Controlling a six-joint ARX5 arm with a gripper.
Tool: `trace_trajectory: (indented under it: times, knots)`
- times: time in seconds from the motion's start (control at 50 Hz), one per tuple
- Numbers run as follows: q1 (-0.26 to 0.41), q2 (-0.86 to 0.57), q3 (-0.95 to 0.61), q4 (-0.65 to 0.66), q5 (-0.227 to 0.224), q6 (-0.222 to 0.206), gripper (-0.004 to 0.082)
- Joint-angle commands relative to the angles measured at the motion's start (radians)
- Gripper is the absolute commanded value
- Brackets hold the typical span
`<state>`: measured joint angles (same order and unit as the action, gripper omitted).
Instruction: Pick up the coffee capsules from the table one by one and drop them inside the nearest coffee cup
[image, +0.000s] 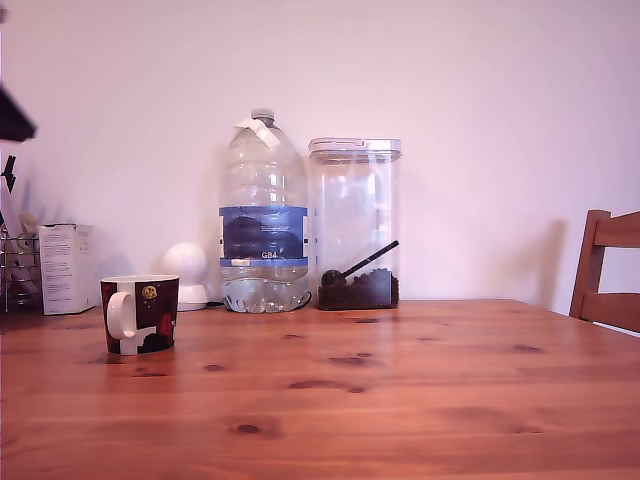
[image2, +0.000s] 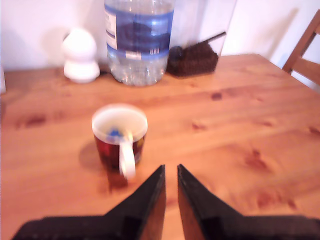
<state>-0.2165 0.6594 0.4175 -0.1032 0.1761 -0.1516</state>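
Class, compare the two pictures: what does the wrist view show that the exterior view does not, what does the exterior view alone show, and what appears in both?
Only the wrist view shows the gripper's fingers nearly closed and holding nothing, and a blue capsule inside the coffee cup.

Only the exterior view shows the white carton and wire rack at its left, and the lid of the clear container.

Both show the gripper, cup, water bottle, white round object, chair and wooden table.
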Motion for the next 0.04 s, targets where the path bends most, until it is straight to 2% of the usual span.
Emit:
trace_trajectory:
  times: [0.0,0.02]
  knots:
    - [-0.006,-0.032,-0.027,-0.031,0.003,-0.007,0.0054]
    - [-0.006,-0.045,-0.029,-0.041,0.003,-0.007,0.0054]
